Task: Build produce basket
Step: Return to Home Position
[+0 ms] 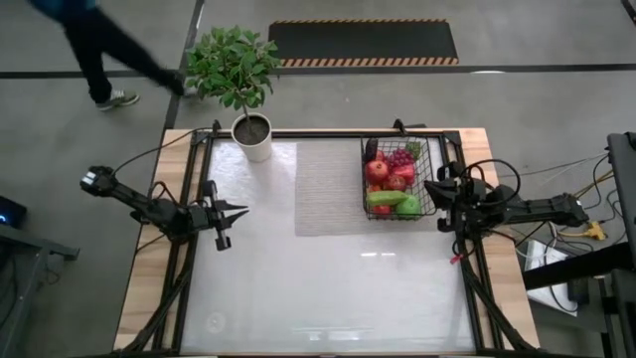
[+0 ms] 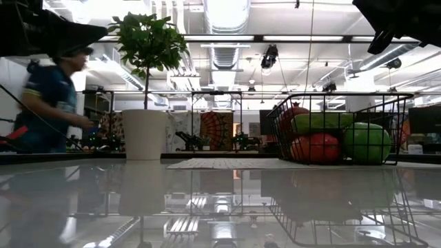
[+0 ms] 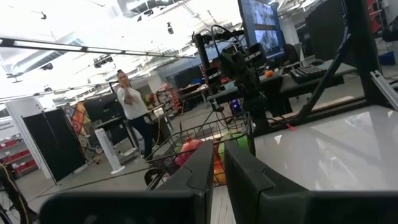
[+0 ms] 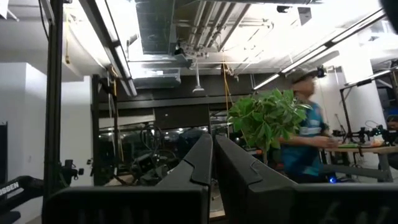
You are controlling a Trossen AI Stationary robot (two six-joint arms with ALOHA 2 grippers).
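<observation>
Right tool [image 1: 434, 188]: parked just beside the right wall of the basket [image 1: 365, 184], held up off the tabletop [image 1: 328, 288]. On its wrist cam I read it as closed, nothing held. The arm comes in from the right edge.

Left tool [image 1: 241, 210]: on the left side of the tabletop, well apart from the basket, pointing right toward the middle. Its wrist cam reads closed too, only a thin slit showing, and it's empty. That cam looks across the tabletop at the basket, with the right arm behind it.

The basket sits far right on the tabletop, upright, on the right edge of a grey woven mat [image 1: 326, 189].

Produce [image 1: 390, 184] inside it, from overhead:
- purple grapes [image 1: 399, 157] on the far side
- red fruits [image 1: 378, 171] in the middle
- green cucumber [image 1: 385, 198] lying across the near side
- green apple [image 1: 408, 207] in the near right corner
- a red piece just left of the apple; I can't tell what it is

On the low cam, the apple presses against the mesh at the right, red pieces sit beside it, and the cucumber lies above them.

A leafy plant [image 1: 234, 65] in a white pot [image 1: 252, 137] stands on the tabletop, near the mat's far left corner but apart from it. A person [image 1: 99, 45] is on the floor beyond the far left corner.
</observation>
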